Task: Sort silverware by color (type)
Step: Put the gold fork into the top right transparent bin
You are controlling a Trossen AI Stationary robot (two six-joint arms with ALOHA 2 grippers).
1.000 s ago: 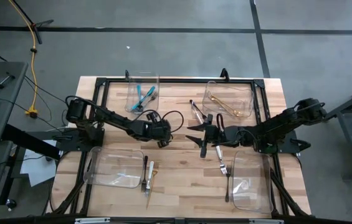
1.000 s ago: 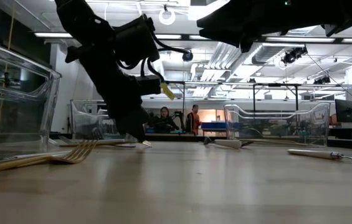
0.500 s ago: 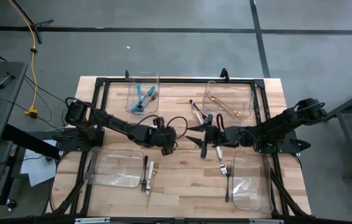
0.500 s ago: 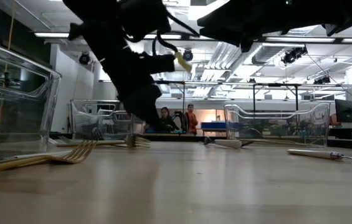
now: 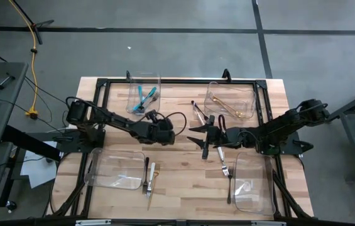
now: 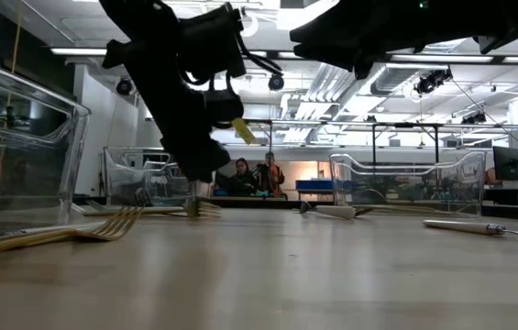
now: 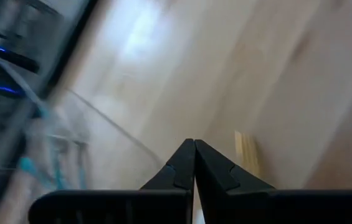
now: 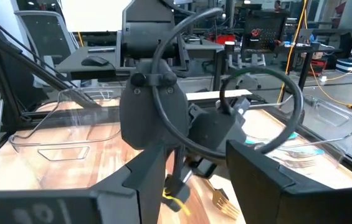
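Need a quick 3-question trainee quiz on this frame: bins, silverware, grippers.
1. True or false: the left gripper is open.
2. Which bin holds the teal-handled utensils? A) far left bin B) far right bin C) near right bin
3. Fill in: the right gripper hovers over the table's middle with its fingers ____ and nothing between them.

Key:
1. False. In the left wrist view the fingers meet, with nothing between them.
2. A. The far right bin holds a gold utensil.
3. Open.
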